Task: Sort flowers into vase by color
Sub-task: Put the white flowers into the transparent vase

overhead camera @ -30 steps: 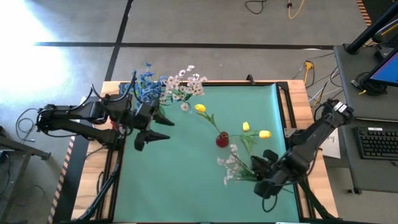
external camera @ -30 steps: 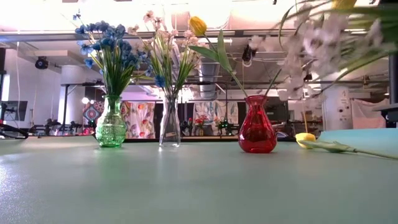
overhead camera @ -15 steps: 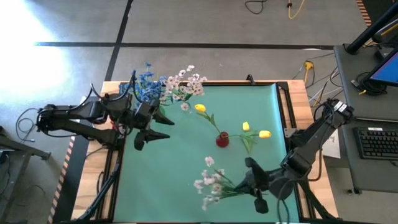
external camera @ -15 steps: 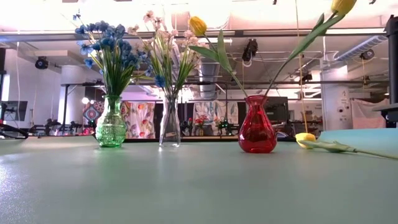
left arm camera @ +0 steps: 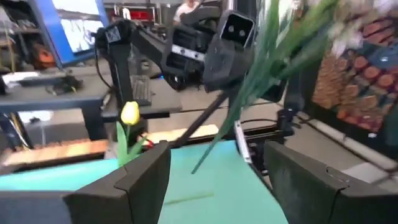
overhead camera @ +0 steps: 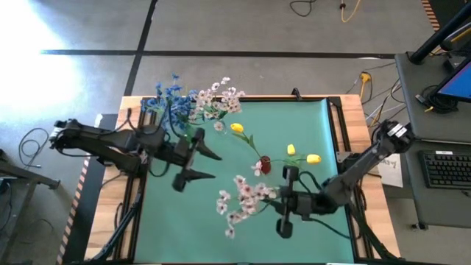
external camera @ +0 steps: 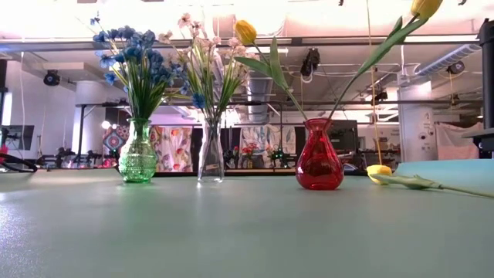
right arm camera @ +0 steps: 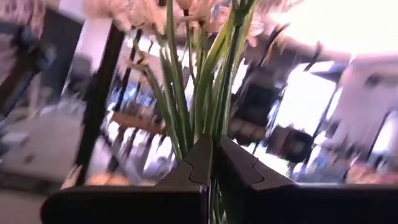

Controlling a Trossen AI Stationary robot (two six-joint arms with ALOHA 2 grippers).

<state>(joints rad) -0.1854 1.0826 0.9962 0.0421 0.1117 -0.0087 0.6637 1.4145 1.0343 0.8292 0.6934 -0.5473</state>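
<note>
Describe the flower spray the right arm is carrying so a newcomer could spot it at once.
Start at the green mat and find the small red vase near its middle. Just on the near side of it, the right gripper is shut on the pink-white spray, blossoms pointing toward the left arm. It is the only bunch held in the air; the others stand in vases or lie flat.

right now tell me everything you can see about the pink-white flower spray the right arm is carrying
The pink-white spray is an artificial bunch: thin green stalks and narrow leaves, ending in small pale pink-white blossoms. The right gripper is shut on the stalks, holding it over the green mat, blossoms pointing toward the left gripper, which is open and empty. It is in no vase, and nothing else is seen touching it.
</note>
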